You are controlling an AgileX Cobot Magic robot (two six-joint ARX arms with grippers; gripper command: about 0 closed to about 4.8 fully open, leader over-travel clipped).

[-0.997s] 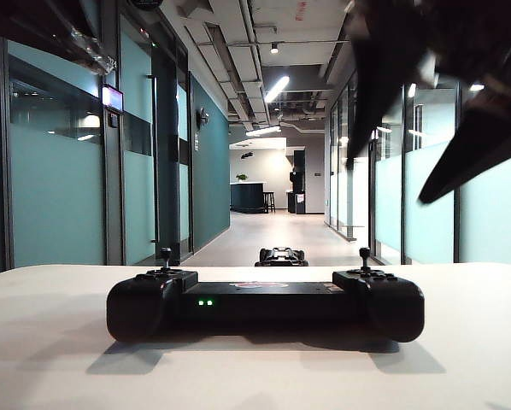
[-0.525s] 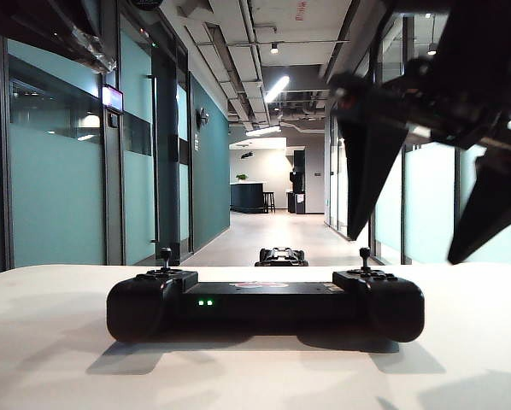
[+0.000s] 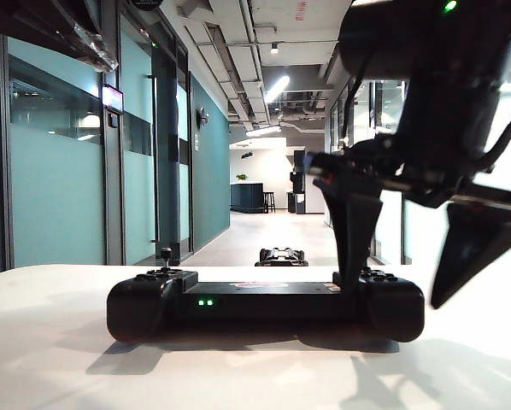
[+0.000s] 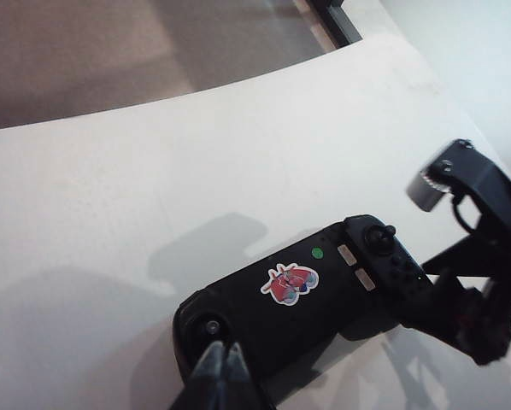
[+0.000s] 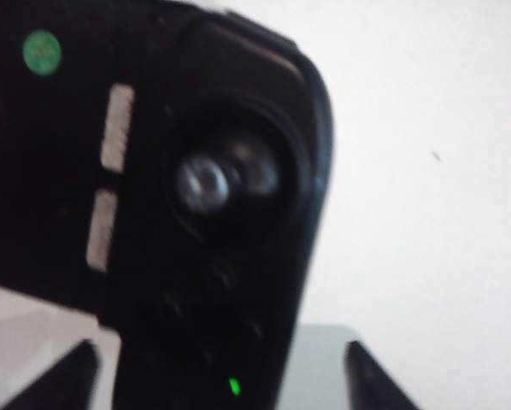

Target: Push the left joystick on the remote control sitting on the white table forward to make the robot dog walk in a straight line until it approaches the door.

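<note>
The remote (image 3: pixel 265 301) lies on the table (image 3: pixel 59 359) at lower centre, the dog (image 3: pixel 282 255) behind it in the corridor. The right claw (image 3: pixel 405 286) hangs spread apart over the remote's right end. The left claw (image 4: pixel 222 376), fingers together, is high above the table.

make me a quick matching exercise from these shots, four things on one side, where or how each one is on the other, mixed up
1. right gripper
2. left gripper
3. robot dog
4. green lights

a. on the corridor floor beyond the white table
b. shut, high above the table
c. glowing on the remote control's near face
d. open, over the remote's right end

Pairs: 1-d, 2-b, 3-a, 4-c
</note>
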